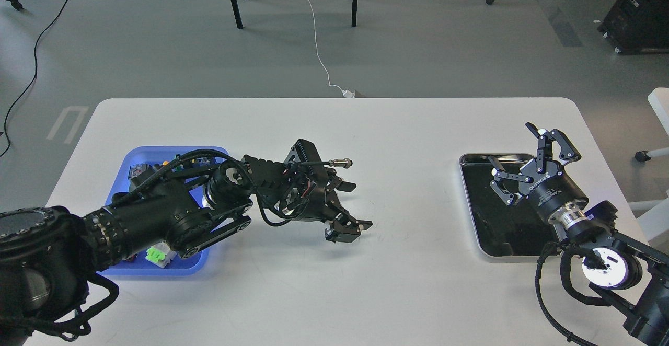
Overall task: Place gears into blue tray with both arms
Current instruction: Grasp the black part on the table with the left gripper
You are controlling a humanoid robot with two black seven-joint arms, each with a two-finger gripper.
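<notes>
My left arm reaches from the blue tray (123,159) out to the table's middle. Its gripper (358,206) tilts down close to the tabletop, with its two fingers apart and nothing visible between them. No gear shows; the patch of table under this gripper is hidden. My right gripper (515,146) hovers open and empty over the far part of the silver tray (486,220). The left forearm covers much of the blue tray.
In the blue tray lie push-button switches, among them a green-capped one (157,255) at the front and a dark one (138,170) at the back. A cable plug (342,163) sticks out above the left wrist. The white table (407,142) ends near both trays.
</notes>
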